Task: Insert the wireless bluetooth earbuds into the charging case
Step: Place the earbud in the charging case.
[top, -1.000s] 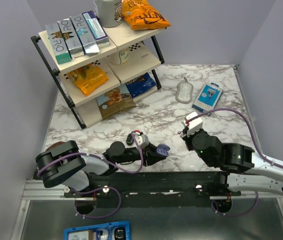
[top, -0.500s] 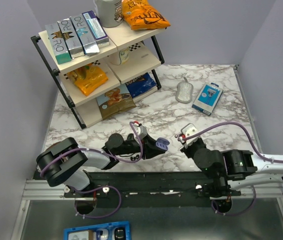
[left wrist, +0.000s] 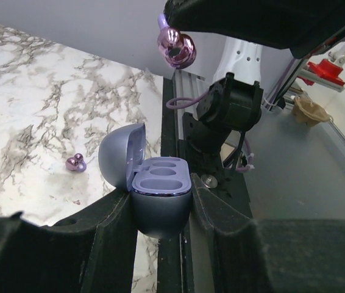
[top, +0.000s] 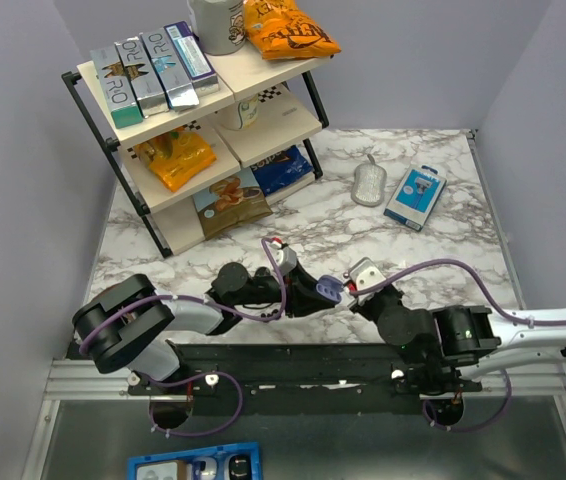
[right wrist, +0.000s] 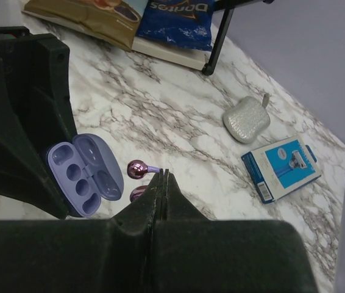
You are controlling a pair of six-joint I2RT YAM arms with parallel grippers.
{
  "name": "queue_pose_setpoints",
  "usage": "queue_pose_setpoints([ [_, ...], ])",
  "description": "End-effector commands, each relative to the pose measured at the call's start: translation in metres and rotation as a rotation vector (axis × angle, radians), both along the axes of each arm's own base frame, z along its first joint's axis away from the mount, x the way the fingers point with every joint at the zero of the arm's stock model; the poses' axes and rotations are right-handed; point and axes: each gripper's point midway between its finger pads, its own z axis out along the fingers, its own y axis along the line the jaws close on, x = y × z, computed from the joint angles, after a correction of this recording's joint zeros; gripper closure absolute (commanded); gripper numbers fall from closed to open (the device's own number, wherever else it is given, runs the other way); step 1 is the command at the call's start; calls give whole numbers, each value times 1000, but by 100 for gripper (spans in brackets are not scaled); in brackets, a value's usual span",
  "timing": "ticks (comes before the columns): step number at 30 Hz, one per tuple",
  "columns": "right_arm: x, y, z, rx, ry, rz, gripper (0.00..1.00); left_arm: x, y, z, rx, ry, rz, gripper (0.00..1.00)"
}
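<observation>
Lower middle: right fingers [right wrist: 171, 196] just swung over, pinching one earbud [right wrist: 139, 169]
Left fingers [left wrist: 108, 223]: clamped on open case [left wrist: 160, 198]
Meaning: first drop-in looks next

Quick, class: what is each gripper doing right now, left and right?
The left gripper is closed on the open purple charging case.
The right gripper is shut, pinching one purple earbud at its tips.
</observation>
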Motion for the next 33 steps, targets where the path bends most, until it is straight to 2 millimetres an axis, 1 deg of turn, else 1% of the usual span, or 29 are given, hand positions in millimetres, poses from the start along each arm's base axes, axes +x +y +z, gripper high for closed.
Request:
queue_pose_setpoints([
  [1, 1, 1, -2, -25, -50, -27, 99, -15, 12, 80, -301, -244, -46, 100],
  [12, -4, 8, -5, -30, -82, 2, 99, -14, 11, 85, -308, -240, -66, 100],
  [17, -9, 13, -10, -41, -82, 24, 99, -15, 10, 85, -308, -233, -81, 100],
  [33, -17, 15, -17, -62, -97, 42, 99, -18, 10, 90, -316, -230, -100, 100],
])
